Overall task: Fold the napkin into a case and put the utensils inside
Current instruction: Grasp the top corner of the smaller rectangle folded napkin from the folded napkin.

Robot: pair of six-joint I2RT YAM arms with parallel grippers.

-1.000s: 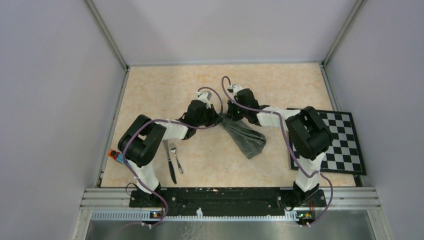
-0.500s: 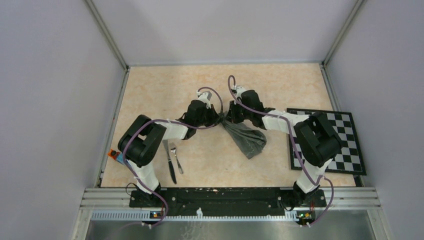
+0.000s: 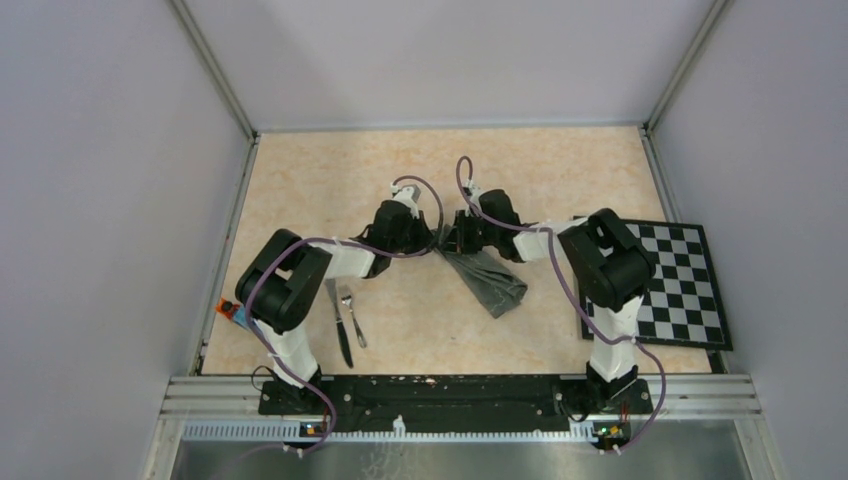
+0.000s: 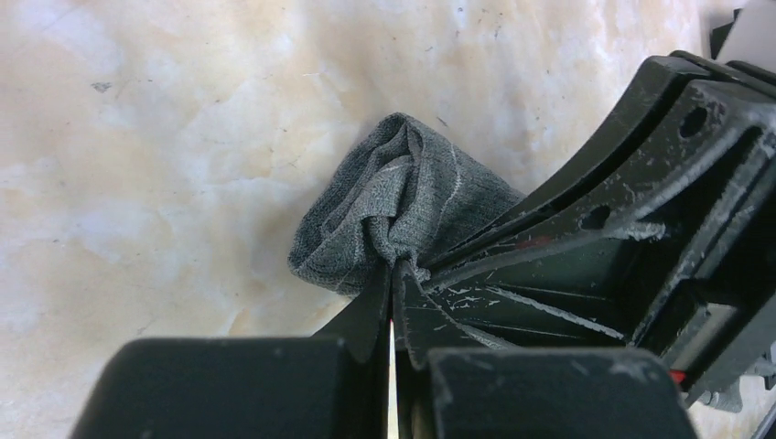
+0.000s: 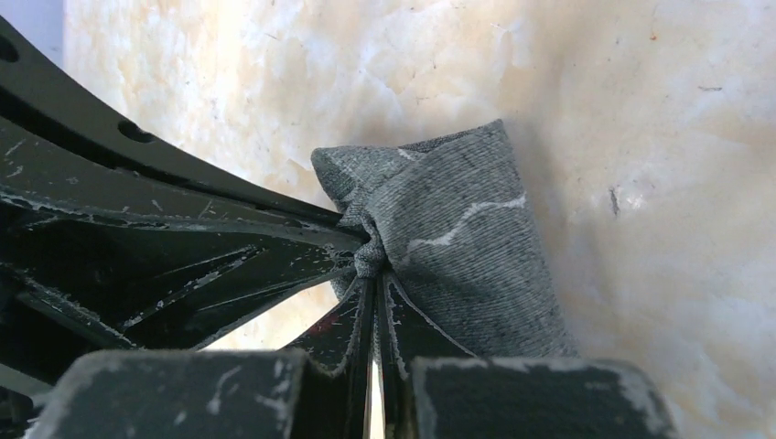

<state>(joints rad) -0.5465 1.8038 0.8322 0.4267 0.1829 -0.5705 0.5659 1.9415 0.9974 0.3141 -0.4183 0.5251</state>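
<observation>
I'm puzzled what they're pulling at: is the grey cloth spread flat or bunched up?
Bunched up. The left gripper and right gripper each pinch the napkin at its gathered end; the rest trails crumpled.

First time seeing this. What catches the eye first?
The left gripper and right gripper meet in the middle, both pinched shut on the same bunched end of the dark grey napkin. A knife and fork lie side by side to the left; a checkered board sits on the right.

The left arm [image 3: 285, 285] and right arm [image 3: 610, 265] were white links between bulky black joint housings, trailing purple cables [image 3: 320, 241]. The left gripper [image 4: 394, 274] had black plastic fingers [image 4: 439, 315] scored with pale scratches.
</observation>
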